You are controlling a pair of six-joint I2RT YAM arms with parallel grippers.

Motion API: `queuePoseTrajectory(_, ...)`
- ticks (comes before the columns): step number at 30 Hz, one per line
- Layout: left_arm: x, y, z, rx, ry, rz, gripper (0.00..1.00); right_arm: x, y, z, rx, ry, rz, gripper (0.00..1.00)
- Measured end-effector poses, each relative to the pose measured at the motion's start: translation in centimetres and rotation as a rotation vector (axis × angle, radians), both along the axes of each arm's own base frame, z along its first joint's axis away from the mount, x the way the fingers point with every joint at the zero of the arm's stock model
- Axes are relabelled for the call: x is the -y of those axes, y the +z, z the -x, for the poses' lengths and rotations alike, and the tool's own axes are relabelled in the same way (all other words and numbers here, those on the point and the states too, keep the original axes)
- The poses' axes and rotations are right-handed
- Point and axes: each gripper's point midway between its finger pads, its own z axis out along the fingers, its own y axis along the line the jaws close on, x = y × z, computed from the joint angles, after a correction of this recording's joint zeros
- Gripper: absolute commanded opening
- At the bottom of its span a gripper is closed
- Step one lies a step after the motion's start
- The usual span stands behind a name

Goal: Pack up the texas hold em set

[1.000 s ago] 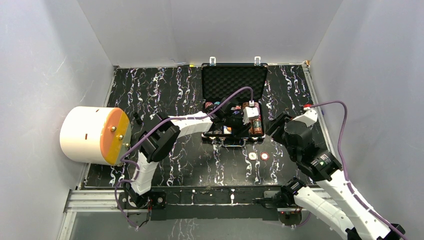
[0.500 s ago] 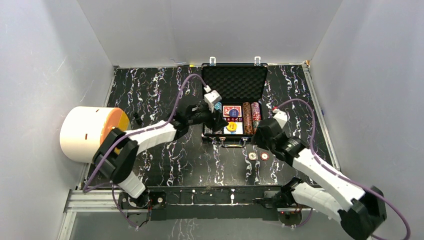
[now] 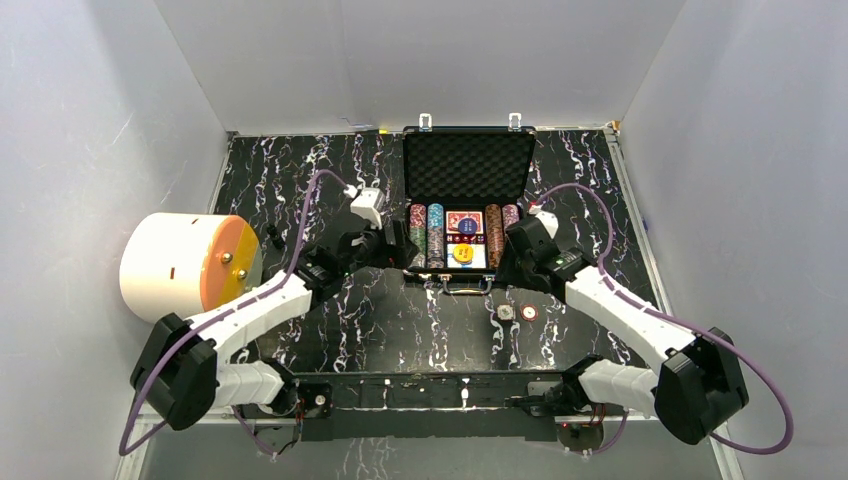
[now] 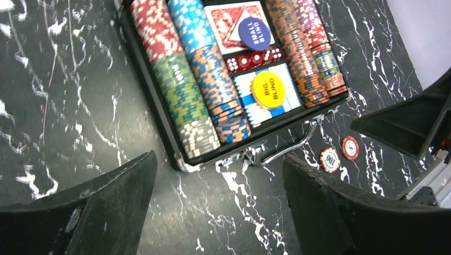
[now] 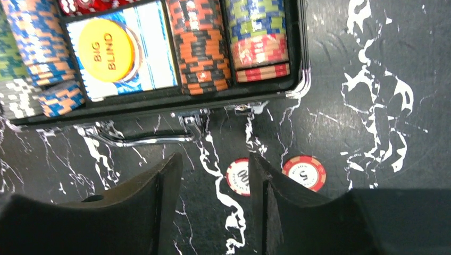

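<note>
The black briefcase [image 3: 468,158] lies open at the back of the table, lid up. Its tray holds rows of poker chips [image 4: 181,90], a red card deck [image 4: 226,24], red dice [image 4: 254,58], a blue small-blind button [image 4: 254,33] and a yellow big-blind button [image 5: 106,50]. Two loose chips, a white one [image 5: 239,177] and a red one [image 5: 304,172], rest on the table in front of the case. My left gripper [image 4: 219,159] hovers open beside the case's front left corner, holding nothing. My right gripper [image 5: 214,159] hangs open above the table near the white chip, with nothing between its fingers.
A big white drum with an orange face [image 3: 180,270] lies at the left edge of the table. White walls close in the left, back and right sides. The case's silver handle [image 5: 143,139] sticks out toward the loose chips.
My left arm has drawn back from over the tray to the case's left side, and its jaws have opened wider. The right gripper has swung in to the case's front right and narrowed.
</note>
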Motion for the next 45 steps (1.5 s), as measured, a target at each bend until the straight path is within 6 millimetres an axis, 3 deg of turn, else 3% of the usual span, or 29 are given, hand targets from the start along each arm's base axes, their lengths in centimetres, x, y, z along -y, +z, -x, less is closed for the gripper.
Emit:
queuePoseTrajectory(6,-2.4,-0.9,0.4,-0.09,0.101,0.032,0.98,0.5,-1.7,2.6,-0.135,0.019,0.024,0.7)
queuePoseTrajectory(17,-2.3,-1.0,1.1,-0.103,0.071,0.057,0.98,-0.4,-5.5,5.7,-0.376,0.047,0.027,0.62)
queuePoseTrajectory(30,-2.2,-1.8,1.7,-0.128,0.05,0.054,0.98,0.1,-7.1,6.1,-0.428,0.02,0.08,0.63)
queuePoseTrajectory(38,-1.7,-1.6,1.9,-0.129,0.032,0.086,0.98,0.7,-7.6,5.3,-0.396,0.004,0.14,0.56)
queuePoseTrajectory(45,-0.8,-2.8,2.7,-0.181,-0.01,0.117,0.98,0.9,-7.8,4.8,-0.376,0.004,0.157,0.47)
